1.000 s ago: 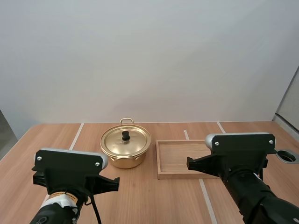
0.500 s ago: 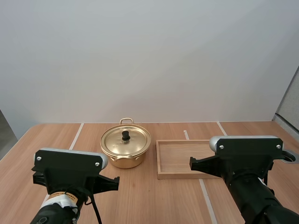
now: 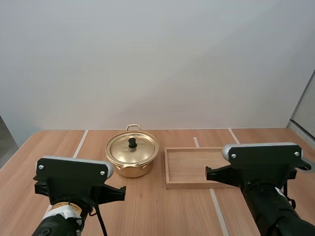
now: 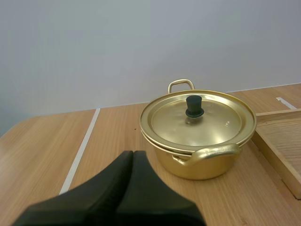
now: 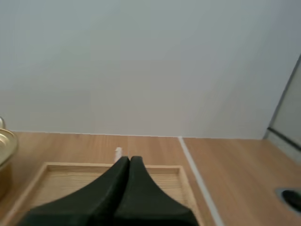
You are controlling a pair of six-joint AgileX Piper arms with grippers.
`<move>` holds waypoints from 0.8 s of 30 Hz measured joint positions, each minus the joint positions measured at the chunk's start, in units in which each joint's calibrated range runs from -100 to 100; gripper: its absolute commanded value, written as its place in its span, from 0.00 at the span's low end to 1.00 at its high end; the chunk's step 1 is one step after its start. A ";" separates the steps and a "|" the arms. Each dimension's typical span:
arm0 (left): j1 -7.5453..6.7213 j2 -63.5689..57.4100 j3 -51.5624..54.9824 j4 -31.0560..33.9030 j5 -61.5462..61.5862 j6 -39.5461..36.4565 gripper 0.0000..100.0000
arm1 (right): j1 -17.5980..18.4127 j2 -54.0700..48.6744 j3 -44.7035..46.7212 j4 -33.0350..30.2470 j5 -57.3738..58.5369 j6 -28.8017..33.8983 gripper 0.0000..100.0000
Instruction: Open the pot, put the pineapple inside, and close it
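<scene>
gold pot (image 3: pixel 140 169) sits upright at centre of the high view on the tabletop (image 3: pixel 59 142), lid (image 3: pixel 142 149) on, black knob (image 3: pixel 132 142) pointing up, its two handles lined front-to-back. wooden tray (image 3: pixel 189 185) just right of it, long side running across. left gripper (image 4: pixel 133 153) fingers pressed together, aimed at pot; right gripper (image 5: pixel 130 158) fingers pressed together, aimed at tray.

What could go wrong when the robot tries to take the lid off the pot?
1. The knob on the lid is small, and the left gripper is shut. If it does not open in time, it could bump the knob and slide the pot.
2. The pot stands close beside the tray, so a shove might knock it against the tray's edge.
</scene>
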 measured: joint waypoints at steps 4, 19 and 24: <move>0.00 0.00 0.00 0.00 0.00 0.00 0.00 | -0.94 0.00 0.22 -17.11 -0.46 3.49 0.00; 0.00 0.00 0.00 0.00 0.00 0.00 0.00 | -1.03 0.00 0.22 -47.20 21.14 54.53 0.00; 0.00 0.00 0.00 0.00 0.00 0.00 0.00 | -1.03 0.00 0.22 -66.03 27.07 73.87 0.00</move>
